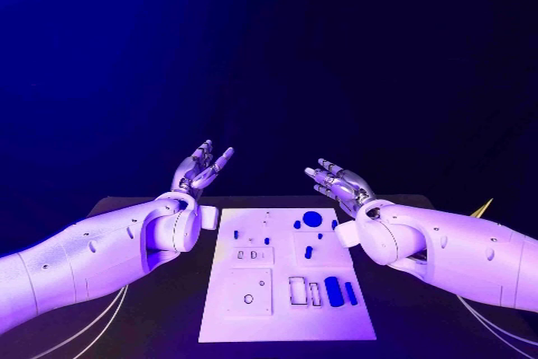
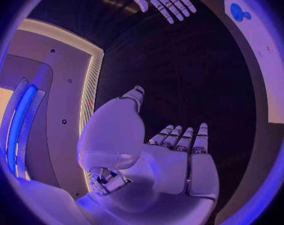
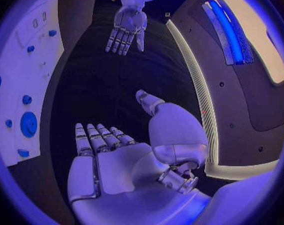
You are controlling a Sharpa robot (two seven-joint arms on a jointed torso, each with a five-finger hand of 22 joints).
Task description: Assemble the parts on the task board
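Board (image 1: 230, 316), white, table centre, nearest edge toward robot; blue parts (image 1: 333, 287) loose on its right half. Left hand (image 1: 202, 169) raised beyond board's far left corner, fingers spread, empty. Right hand (image 1: 340, 183) beyond far right corner, likewise. Advice: lower right hand over long blue part, pinch squarely.

A robotics lab or demo booth: a black table (image 1: 168, 297) against dark drapery, a white task board (image 1: 253, 312) (blue parts (image 1: 312, 218) laid out).
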